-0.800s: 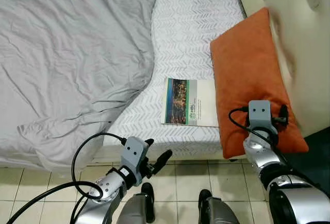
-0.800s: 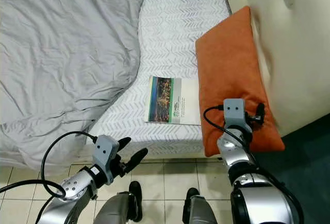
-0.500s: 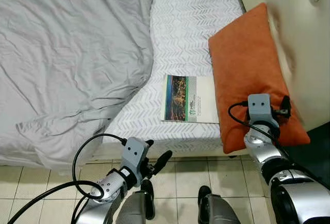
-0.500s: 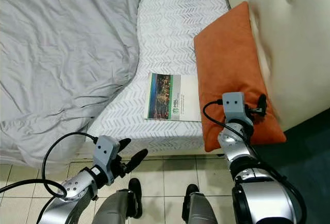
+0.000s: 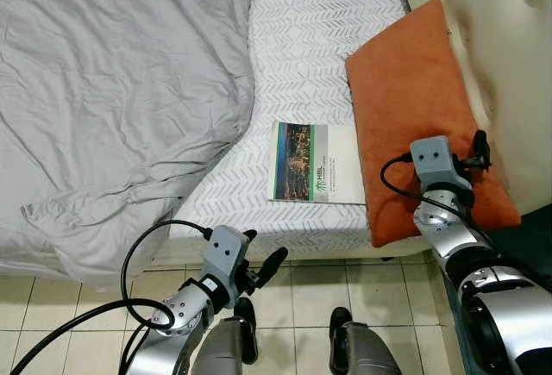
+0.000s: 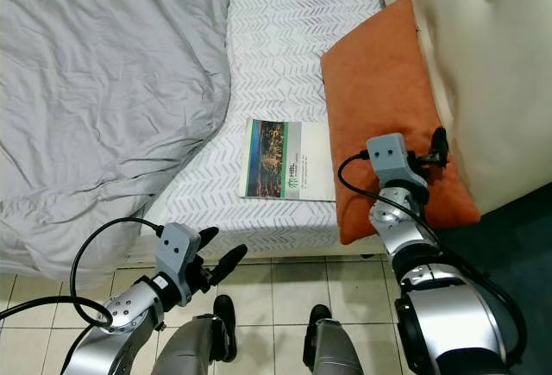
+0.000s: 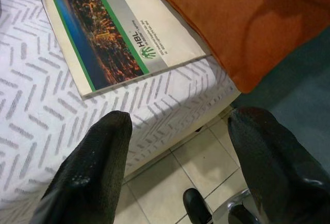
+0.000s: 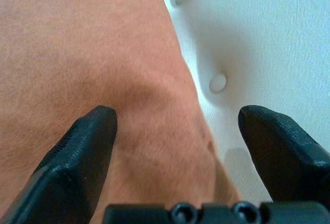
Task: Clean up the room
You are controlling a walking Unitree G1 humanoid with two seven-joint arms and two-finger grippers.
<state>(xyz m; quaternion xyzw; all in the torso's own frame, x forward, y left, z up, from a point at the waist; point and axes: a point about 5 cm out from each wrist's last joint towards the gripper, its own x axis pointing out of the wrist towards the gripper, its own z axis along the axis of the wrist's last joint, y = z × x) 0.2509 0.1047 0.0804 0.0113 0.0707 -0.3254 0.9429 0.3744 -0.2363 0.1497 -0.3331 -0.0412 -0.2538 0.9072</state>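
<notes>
The right gripper [image 8: 175, 147] is being held over the near end of the orange pillow [image 5: 414, 108], with its two black fingers [image 8: 77, 152] spread wide and nothing being gripped between them; one finger is being shown over the pillow's fabric, the other over the white tufted headboard [image 8: 258, 33] just beyond the pillow's edge. The pillow is being rested along the headboard side of the patterned mattress [image 5: 319, 30], its near corner overhanging the bed's edge. Just beside the pillow, toward the left gripper, a magazine [image 5: 315, 164] is being lain flat on the mattress, touching the pillow. The left gripper [image 5: 259, 267] is being held above mattress height, at the bed's near edge, its fingers [image 7: 93, 167] parted wide and empty. Beyond it, a grey duvet [image 5: 112, 99] is being left crumpled across the bed.
</notes>
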